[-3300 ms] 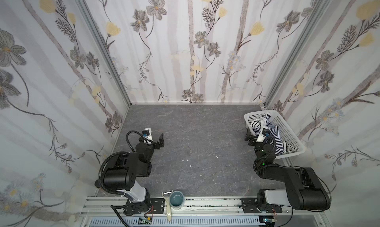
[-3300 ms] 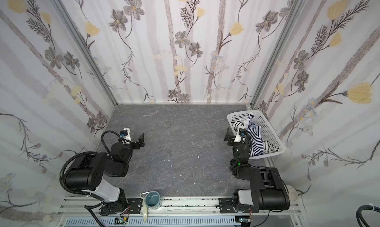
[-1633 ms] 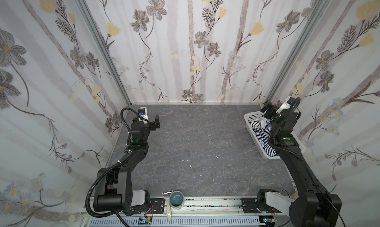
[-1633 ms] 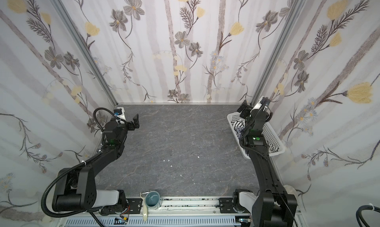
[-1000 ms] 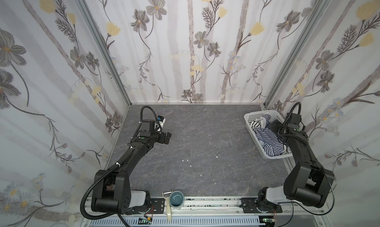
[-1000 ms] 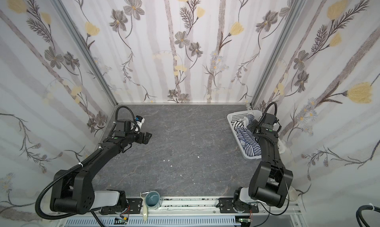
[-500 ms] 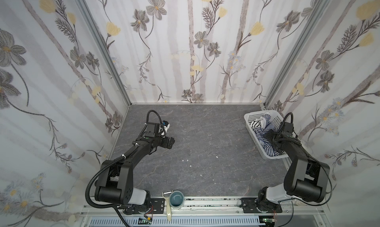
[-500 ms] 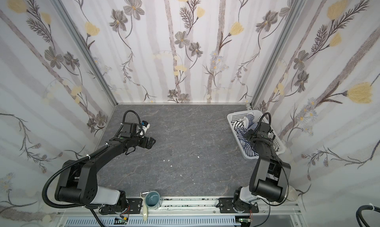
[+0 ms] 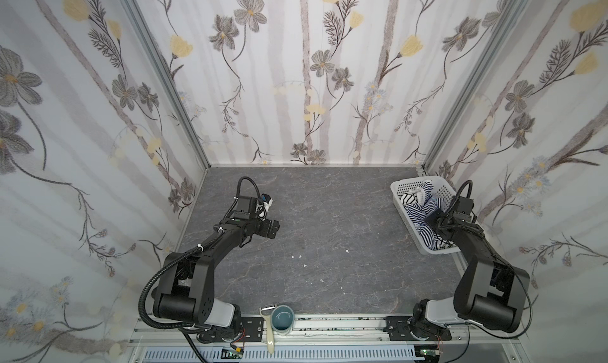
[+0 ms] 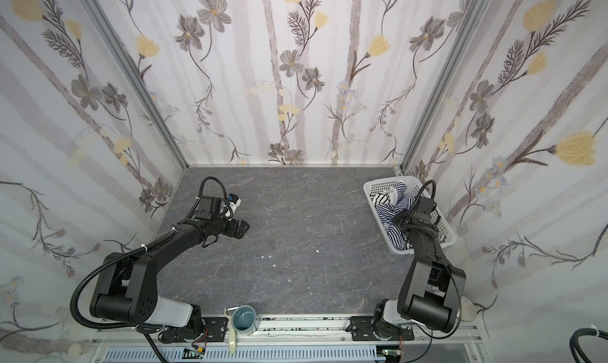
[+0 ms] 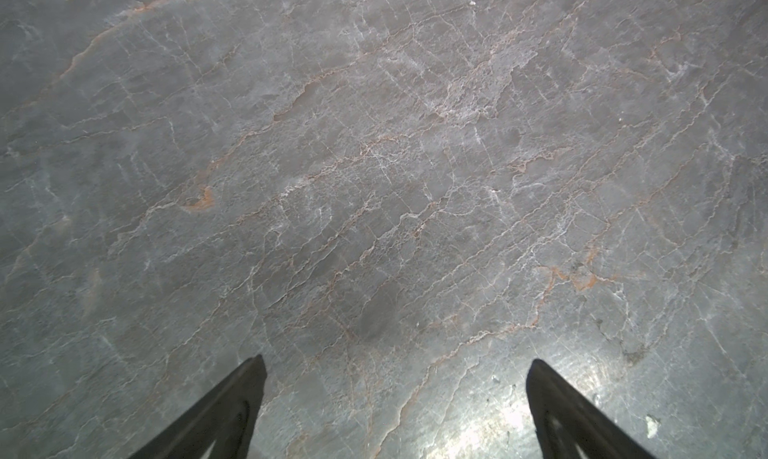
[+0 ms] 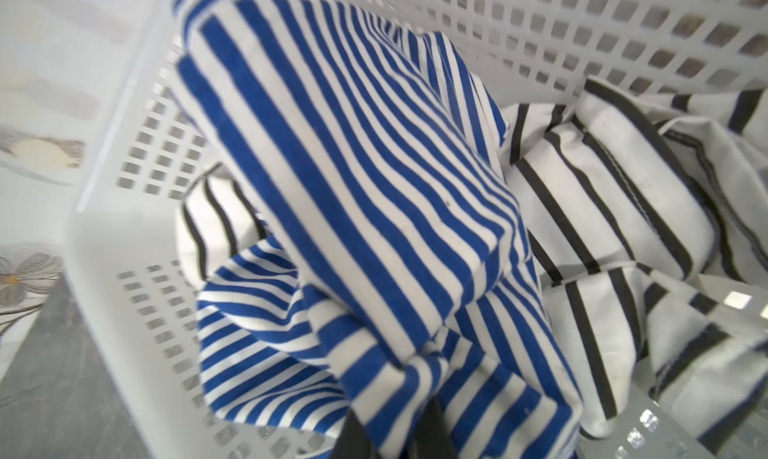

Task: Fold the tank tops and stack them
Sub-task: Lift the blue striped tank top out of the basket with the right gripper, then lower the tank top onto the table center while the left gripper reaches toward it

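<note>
We are watching the left gripper [image 9: 271, 233] hovering over the table [image 9: 329, 246], fingers [image 11: 232, 411] spread wide. The right gripper [image 9: 431, 220] is sitting inside the basket [image 9: 399, 187], pinching the blue-striped tank top [image 12: 353, 166] beside the black-striped tank top [image 12: 602, 195].

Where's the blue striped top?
In both top views the blue top lies in the basket at the table's right edge, over the black-striped top, gripped by the right hand.
</note>
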Available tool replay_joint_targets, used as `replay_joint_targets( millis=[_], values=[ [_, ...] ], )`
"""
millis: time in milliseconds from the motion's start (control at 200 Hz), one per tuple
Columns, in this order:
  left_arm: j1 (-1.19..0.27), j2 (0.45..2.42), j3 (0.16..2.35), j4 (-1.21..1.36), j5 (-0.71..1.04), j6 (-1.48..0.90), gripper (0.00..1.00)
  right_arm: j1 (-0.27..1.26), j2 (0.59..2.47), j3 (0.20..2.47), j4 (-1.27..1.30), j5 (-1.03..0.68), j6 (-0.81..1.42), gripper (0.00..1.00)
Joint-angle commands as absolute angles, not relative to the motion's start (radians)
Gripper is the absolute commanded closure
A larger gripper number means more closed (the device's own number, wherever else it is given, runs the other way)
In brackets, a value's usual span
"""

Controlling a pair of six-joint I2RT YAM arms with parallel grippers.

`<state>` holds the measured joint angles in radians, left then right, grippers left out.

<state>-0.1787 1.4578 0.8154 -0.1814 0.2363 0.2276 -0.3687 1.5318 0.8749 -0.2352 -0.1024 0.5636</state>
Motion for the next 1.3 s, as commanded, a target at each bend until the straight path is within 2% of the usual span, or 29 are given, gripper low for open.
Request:
replay_joint_targets(
  millis=[0,300,650,904,1129,1299],
  values=[
    [-0.179,1.459,0.833,-0.176,0.23,0.223,0.0,-0.366,1.459,0.917,-0.253,-0.158,0.57,1.0],
    [-0.181,1.475,0.875,-0.184,0.236,0.225,0.0,-0.334,1.324,1.2,-0.424,-0.302,0.59,1.0],
    [-0.179,1.473,0.916,-0.192,0.215,0.24,0.0,-0.124,1.295,1.602,-0.466,-0.421,0.67,1.0],
    [-0.175,1.479,0.936,-0.19,0.192,0.232,0.0,0.071,1.458,1.723,-0.318,-0.467,0.749,1.0],
    [-0.162,1.484,0.936,-0.187,0.182,0.224,0.0,0.214,1.755,1.815,-0.103,-0.524,0.83,1.0],
    [-0.145,1.474,0.926,-0.185,0.176,0.223,0.0,0.303,1.874,1.877,-0.085,-0.473,0.81,1.0]
  ],
)
